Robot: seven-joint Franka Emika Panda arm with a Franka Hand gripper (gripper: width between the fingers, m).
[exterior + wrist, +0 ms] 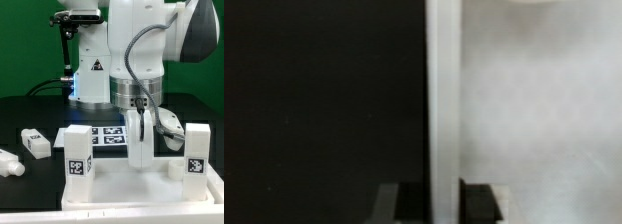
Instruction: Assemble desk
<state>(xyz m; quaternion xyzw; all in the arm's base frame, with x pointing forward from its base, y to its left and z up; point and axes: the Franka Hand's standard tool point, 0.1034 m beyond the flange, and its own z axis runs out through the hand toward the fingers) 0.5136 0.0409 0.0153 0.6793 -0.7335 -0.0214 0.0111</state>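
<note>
The desk's white tabletop (130, 196) lies along the front of the exterior view. A tagged white leg (77, 155) stands at its corner on that view's left and another leg (197, 152) at the corner on the right. My gripper (141, 160) reaches down to the tabletop's far rim between them. In the wrist view the thin white rim (441, 90) runs straight between my two dark fingers (484, 202), which press on it from both sides at the gripper (441, 198). The pale tabletop panel (535, 110) lies on one side, black table on the other.
Two loose white legs lie on the black table at the exterior view's left, one tagged (35, 143) and one at the edge (8, 164). The marker board (105, 135) lies behind the tabletop, in front of the robot base (92, 80).
</note>
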